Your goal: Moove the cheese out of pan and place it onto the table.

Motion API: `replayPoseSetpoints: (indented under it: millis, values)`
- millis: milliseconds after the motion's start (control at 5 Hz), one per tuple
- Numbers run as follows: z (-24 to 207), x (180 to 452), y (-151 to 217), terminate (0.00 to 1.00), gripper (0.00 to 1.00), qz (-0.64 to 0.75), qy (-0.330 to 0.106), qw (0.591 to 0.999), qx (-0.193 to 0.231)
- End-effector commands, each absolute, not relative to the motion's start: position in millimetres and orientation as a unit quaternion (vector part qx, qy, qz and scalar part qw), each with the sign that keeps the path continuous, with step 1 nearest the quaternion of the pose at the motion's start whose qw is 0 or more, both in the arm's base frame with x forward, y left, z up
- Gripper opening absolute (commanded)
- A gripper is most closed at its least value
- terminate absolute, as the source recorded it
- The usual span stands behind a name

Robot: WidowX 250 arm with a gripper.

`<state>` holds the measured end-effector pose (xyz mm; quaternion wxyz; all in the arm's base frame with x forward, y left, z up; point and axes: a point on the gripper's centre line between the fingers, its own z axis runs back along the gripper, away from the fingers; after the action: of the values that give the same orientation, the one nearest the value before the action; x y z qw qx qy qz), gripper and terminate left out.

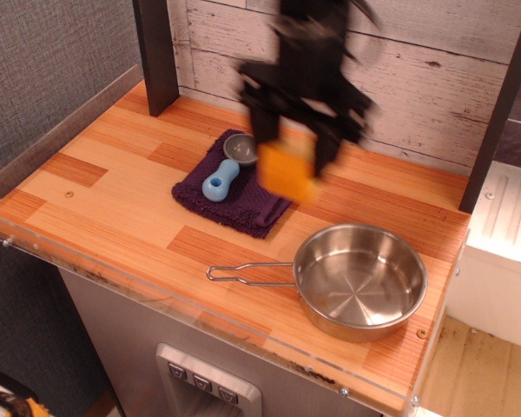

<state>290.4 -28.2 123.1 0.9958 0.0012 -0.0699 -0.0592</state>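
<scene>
The cheese (pixel 288 171) is out of the empty pan (pixel 361 280), gripped aloft in the blurred tool (pixel 291 161) up-left of it, not yet set on the counter (pixel 113 200)

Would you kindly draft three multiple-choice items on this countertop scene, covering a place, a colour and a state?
1. Where is the cheese?
A. In the pan
B. Held in the air by the claw
C. Lying on the table

2. What colour is the cloth under the scoop?
A. Dark purple
B. Green
C. White

3. What state is the pan in?
A. Holding cheese
B. Tipped over
C. Upright and empty

Answers:
1 B, the blurred claw grips the cheese above the cloth's right edge.
2 A, the cloth is dark purple.
3 C, only bare steel shows inside the pan.
</scene>
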Motion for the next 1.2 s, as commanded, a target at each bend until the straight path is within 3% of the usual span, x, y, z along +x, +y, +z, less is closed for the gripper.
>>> replayPoseSetpoints:
  millis: [0,400,1000]
  values:
    - [141.0,313.6,66.0,0.0,0.0,0.004,-0.085,0.996,0.029]
    - [107.4,331.2,126.5,0.0,0.0,-0.007,-0.028,0.998,0.063]
    - [57.1,342.2,158.1,0.0,0.0,-0.034,0.009,0.995,0.089]
